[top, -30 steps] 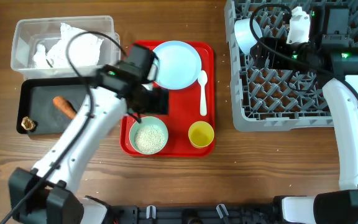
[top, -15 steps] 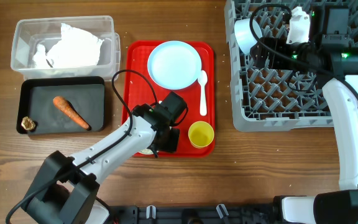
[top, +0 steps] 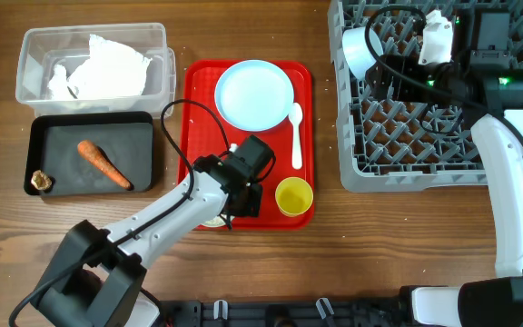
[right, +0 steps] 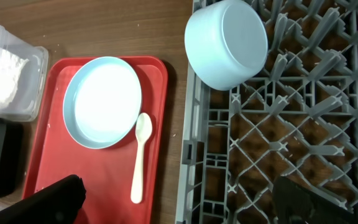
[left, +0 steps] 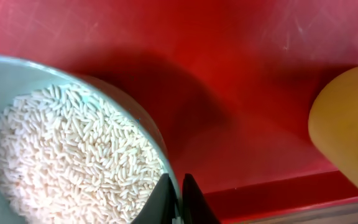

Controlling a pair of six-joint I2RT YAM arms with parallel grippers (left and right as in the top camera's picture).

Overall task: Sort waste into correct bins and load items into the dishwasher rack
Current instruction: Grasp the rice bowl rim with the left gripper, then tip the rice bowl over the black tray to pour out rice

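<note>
Red tray [top: 198,109] holds plate [top: 254,94], spoon [top: 297,136], cup [top: 293,195] and rice bowl [left: 73,155], none racked yet. Left gripper [left: 178,199] pinched shut on that bowl's rim. Right gripper [right: 179,202] gapes empty over rack [top: 425,136]. Done: second bowl [right: 229,40] racked, napkin [top: 107,68] in tub [top: 34,41], carrot [top: 103,162] in black tray [top: 53,127].

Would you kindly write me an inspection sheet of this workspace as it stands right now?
Surface: wooden table, red tray at centre.
Job's things: napkin in clear tub; carrot and brown lump in black tray; plate, spoon, yellow cup, rice bowl on red tray; second bowl in rack.
Clutter: nothing seen.
Grippers: left gripper shut on rice bowl's rim; right gripper open above rack.
Cables: left arm's cable loops over red tray; right arm's cable crosses rack.
Surroundings: nothing seen.
</note>
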